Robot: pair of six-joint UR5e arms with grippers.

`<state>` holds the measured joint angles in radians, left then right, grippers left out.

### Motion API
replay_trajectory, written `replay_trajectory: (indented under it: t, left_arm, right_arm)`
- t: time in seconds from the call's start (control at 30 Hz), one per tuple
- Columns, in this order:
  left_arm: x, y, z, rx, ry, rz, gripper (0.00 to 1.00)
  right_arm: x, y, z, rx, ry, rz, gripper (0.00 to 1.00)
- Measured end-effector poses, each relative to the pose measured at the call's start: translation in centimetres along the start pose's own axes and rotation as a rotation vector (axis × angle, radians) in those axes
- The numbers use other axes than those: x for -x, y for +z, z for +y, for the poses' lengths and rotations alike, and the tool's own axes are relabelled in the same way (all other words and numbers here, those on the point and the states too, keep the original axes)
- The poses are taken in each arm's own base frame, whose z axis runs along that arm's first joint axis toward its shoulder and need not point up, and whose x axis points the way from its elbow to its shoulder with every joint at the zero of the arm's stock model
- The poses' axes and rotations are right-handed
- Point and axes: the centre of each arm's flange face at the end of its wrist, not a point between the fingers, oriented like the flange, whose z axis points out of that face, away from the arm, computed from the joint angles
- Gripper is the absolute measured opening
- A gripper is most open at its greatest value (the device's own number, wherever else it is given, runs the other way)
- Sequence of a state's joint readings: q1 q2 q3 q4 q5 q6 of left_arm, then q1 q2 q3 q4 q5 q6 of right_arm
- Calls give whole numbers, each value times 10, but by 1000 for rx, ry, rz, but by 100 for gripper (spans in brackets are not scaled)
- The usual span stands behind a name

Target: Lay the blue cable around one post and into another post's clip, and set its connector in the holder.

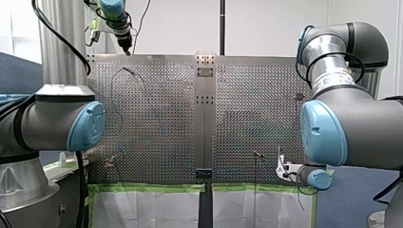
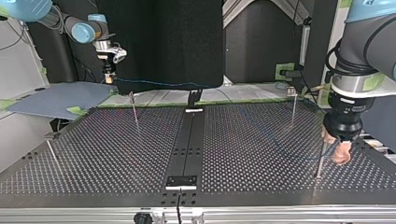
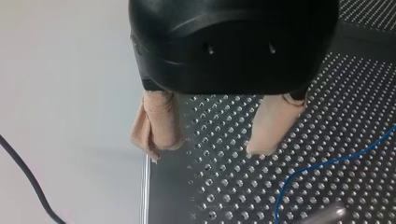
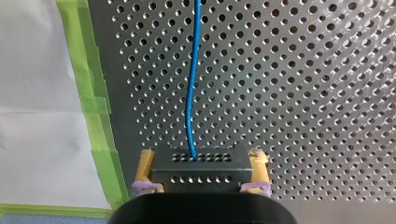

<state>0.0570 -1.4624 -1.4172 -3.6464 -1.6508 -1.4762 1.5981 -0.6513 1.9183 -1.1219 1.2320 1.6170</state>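
Observation:
My right gripper [image 4: 201,184] is shut on the cable's black connector [image 4: 196,168], which sits between its yellow pads [image 4: 145,168]. The blue cable [image 4: 190,93] runs straight ahead from the connector over the perforated plate. At the top view's left, the same gripper [image 2: 108,77] hangs above the table's far edge, and the cable [image 2: 163,85] stretches from it toward the middle. My left gripper [image 3: 210,147] is open and holds nothing between its beige pads [image 3: 156,126]. It hovers over a plate corner beside a thin post [image 2: 320,158], with a loop of cable [image 3: 327,163] just beyond one finger.
Other thin posts [image 2: 134,109] [image 2: 293,105] [image 2: 51,151] stand on the perforated table [image 2: 116,154]. A black centre strip carries small holders [image 2: 182,182] [image 2: 194,100]. Green tape [image 4: 100,116] borders the plate's edge beside my right gripper, with white sheeting beyond it.

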Motion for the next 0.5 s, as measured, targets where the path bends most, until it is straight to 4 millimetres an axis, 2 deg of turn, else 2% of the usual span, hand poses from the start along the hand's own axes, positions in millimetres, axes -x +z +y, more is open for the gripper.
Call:
replay_trajectory:
  t: [0.3,0.5]
  left_arm:
    - [-16,3,0,39,-42,13,100]
    - [-17,8,1,37,-85,-10,100]
  right_arm:
    - [0,0,-2,1,-3,-2,0]
    - [0,0,-2,0,-3,-2,0]
